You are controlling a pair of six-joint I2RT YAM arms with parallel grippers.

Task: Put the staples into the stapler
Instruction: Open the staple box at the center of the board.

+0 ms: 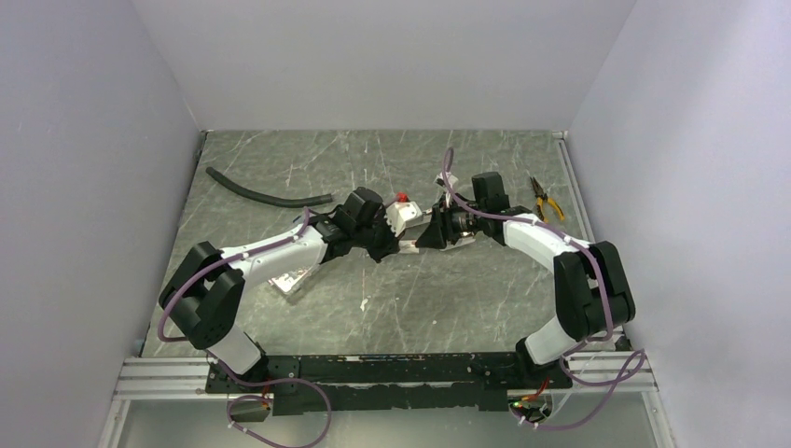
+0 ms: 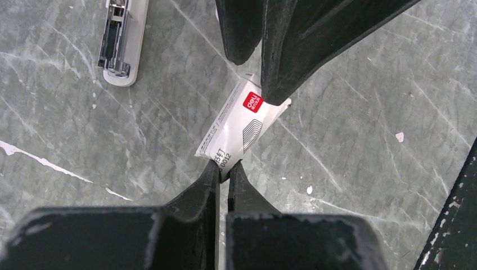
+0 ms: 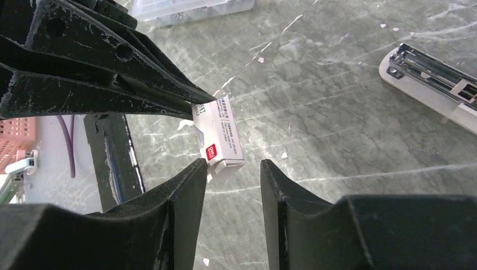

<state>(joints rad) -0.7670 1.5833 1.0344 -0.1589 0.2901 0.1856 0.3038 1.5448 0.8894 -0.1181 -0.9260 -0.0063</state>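
Observation:
The staples, a small white box with a red mark [image 1: 398,217] [image 2: 239,126] [image 3: 219,138], hang above the table between both grippers. My left gripper [image 2: 224,166] [image 1: 382,230] is shut on one end of the box. The right gripper [image 3: 232,163] [image 1: 429,230] stands open at the box's other end, which sits just past its tips and against the left fingertip [image 3: 198,169]. The other fingertip is clear of the box. A white stapler [image 3: 433,84] [image 2: 119,39] lies open on the table, its metal channel showing.
A clear plastic compartment case [image 3: 191,8] [image 1: 291,278] lies under the left arm. A black hose [image 1: 266,194] lies at the back left. Yellow-handled pliers [image 1: 548,201] lie at the back right. White walls enclose the marbled table [image 1: 448,299].

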